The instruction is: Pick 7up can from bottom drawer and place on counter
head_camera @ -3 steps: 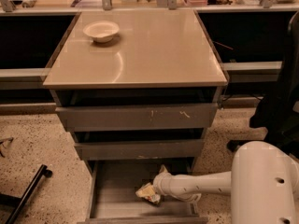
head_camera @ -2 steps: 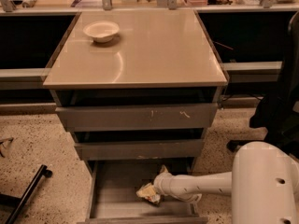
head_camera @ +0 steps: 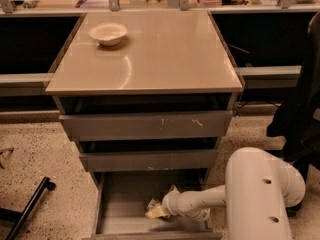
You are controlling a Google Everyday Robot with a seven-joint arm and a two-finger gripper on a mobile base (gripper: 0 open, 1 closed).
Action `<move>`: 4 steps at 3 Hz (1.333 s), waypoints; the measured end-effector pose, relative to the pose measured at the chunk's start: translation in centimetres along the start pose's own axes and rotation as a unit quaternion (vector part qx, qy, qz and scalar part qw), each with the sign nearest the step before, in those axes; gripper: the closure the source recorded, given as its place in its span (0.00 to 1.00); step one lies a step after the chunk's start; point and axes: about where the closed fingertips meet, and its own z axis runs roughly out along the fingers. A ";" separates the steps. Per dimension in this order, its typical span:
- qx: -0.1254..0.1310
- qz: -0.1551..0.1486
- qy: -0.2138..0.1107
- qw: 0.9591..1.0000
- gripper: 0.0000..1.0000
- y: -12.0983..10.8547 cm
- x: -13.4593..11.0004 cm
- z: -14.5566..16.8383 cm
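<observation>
Holding unchanged since a second ago | pincer (head_camera: 159, 210) down in drawer (head_camera: 120, 204), grip cannot be told | can not discernible, probably at pincer | surface (head_camera: 170, 54) waiting, lift not begun

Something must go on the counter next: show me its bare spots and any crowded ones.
The counter is bare right of and in front of the white bowl at its back left. The gripper is in the bottom drawer, crowding its right half.
</observation>
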 end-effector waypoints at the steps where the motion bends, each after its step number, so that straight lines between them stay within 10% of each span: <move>1: -0.004 0.006 0.014 1.000 0.00 1.4 2.0 0.3; 4: -0.054 -0.004 0.033 0.998 0.00 3.9 4.1 4.8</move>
